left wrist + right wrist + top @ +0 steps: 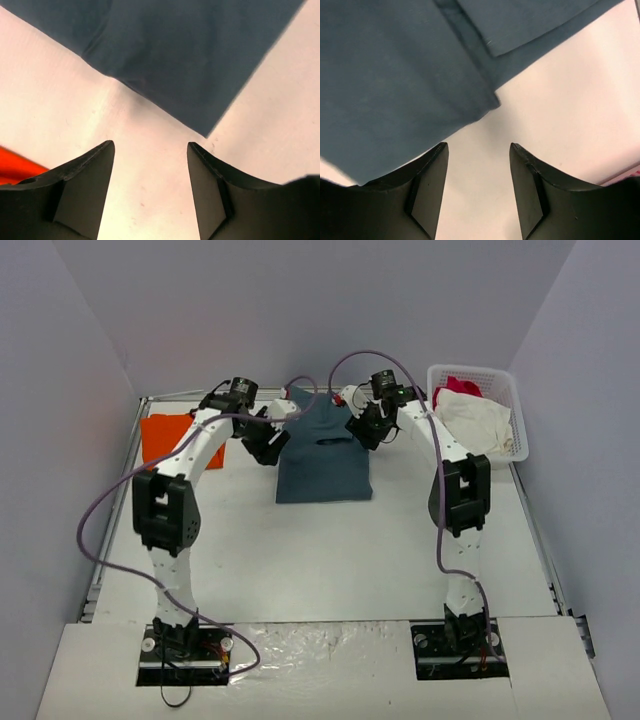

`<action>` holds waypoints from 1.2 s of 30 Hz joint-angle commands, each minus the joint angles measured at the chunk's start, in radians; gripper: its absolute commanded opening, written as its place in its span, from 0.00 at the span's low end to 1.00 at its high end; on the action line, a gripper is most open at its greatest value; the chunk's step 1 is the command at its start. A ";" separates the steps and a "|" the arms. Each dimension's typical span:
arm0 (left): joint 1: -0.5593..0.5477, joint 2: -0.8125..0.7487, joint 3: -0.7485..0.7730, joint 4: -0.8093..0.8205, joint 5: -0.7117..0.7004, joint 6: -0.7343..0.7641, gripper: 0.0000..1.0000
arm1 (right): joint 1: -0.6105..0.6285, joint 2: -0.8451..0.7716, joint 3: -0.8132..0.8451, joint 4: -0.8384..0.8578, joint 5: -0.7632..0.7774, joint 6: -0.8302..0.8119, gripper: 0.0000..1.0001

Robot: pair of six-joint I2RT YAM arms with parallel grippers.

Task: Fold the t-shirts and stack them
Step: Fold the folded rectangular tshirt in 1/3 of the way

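The slate-blue t-shirt (pixel 323 455) lies flat mid-table with its sleeves folded in. It fills the top of the left wrist view (pixel 190 55) and the right wrist view (pixel 400 80). The orange t-shirt (pixel 168 436) lies folded at the far left; a sliver of it shows in the left wrist view (pixel 15 167). My left gripper (pixel 268 445) hovers at the blue shirt's left edge, open and empty (pixel 150 150). My right gripper (pixel 366 430) hovers at its right edge, open and empty (pixel 479 150).
A white basket (pixel 505 390) at the back right holds a white garment (pixel 478 420) and a red-pink garment (pixel 457 387). White table (pixel 330 550) lies in front of the blue shirt. Grey walls enclose the sides and back.
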 commanded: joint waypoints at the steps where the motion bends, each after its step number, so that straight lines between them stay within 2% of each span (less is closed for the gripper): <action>1: -0.025 -0.243 -0.248 0.125 -0.012 0.046 0.58 | -0.006 -0.207 -0.103 -0.023 -0.045 0.113 0.48; 5: -0.074 -0.425 -0.562 0.273 -0.064 0.068 0.58 | -0.029 -0.321 -0.282 -0.023 -0.156 0.184 0.49; 6: -0.094 -0.459 -0.625 0.350 -0.113 0.075 0.58 | -0.034 -0.341 -0.340 -0.023 -0.177 0.196 0.49; 7: -0.142 -0.517 -0.735 0.385 -0.144 0.092 0.58 | -0.040 -0.370 -0.367 -0.024 -0.200 0.219 0.50; 11: -0.285 -0.590 -0.923 0.530 -0.305 0.135 0.58 | -0.057 -0.419 -0.468 -0.056 -0.279 0.213 0.50; 15: -0.335 -0.561 -0.981 0.643 -0.375 0.137 0.58 | -0.058 -0.447 -0.538 -0.055 -0.240 0.215 0.50; 23: -0.336 -0.486 -1.027 0.855 -0.489 0.145 0.58 | -0.060 -0.459 -0.585 -0.055 -0.165 0.212 0.50; 36: -0.302 -0.383 -1.009 0.872 -0.566 0.183 0.57 | -0.063 -0.441 -0.575 -0.055 -0.133 0.203 0.50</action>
